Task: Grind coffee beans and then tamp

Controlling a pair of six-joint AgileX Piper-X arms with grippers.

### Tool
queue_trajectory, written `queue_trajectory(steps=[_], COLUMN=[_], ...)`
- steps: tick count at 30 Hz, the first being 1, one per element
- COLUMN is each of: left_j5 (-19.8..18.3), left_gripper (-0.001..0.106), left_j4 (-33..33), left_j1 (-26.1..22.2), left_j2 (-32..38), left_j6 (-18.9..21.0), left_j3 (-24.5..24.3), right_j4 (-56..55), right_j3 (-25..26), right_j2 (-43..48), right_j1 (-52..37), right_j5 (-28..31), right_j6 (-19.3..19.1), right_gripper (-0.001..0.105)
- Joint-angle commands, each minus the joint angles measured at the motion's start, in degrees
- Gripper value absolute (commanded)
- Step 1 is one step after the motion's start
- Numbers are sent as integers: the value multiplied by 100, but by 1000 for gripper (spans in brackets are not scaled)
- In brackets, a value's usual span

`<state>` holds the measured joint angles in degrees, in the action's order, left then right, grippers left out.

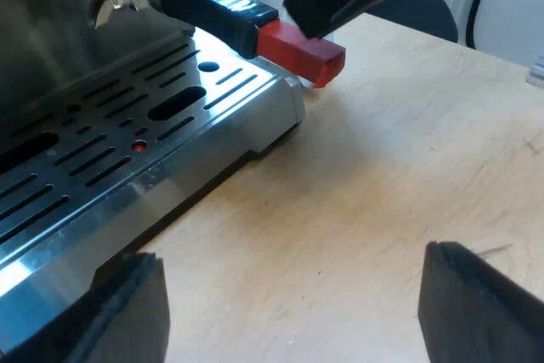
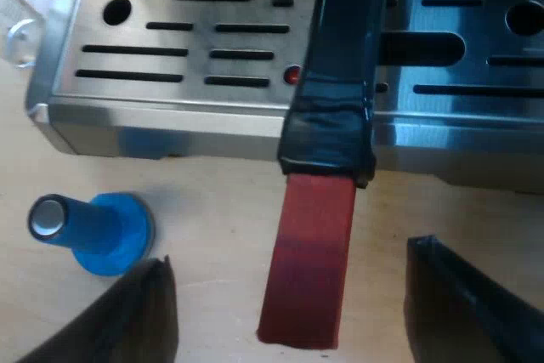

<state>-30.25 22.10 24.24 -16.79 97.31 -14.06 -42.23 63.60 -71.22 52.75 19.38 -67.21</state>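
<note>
You held your right gripper (image 2: 291, 254) wide open around the red end of the dark-handled metal holder (image 2: 331, 82), not touching it; the holder sat in the steel espresso machine (image 2: 170, 116). The blue flared tamper (image 2: 93, 231) stood at that gripper's nine o'clock. Your left gripper (image 1: 289, 261) gaped empty over the wooden table (image 1: 382, 150).

My right gripper (image 2: 289, 316) hangs low over the table (image 2: 212, 227), fingers (image 2: 140, 312) spread wide. The handle (image 2: 340, 82) reaches out across the machine's slotted metal tray (image 2: 170, 65), and its red end (image 2: 310, 269) sits between my fingers, clear of both. A blue tamper (image 2: 93, 227) stands on the table just off the tray's edge, near one finger.
</note>
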Motion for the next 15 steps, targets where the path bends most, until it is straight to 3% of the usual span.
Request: queue_trajectory(steps=[1,15], left_j5=[40,-6], left_gripper=[64,64], left_j4=[-102,-102], left_j1=[25,25], left_j2=[33,33], left_j6=[20,30], left_j3=[-22,-22], right_j4=[-6,244], right_j3=[41,41], right_j2=[-124,-871], right_j1=[-59,-261], right_j5=[-36,50], right_j6=[-2,12], right_gripper=[59,59])
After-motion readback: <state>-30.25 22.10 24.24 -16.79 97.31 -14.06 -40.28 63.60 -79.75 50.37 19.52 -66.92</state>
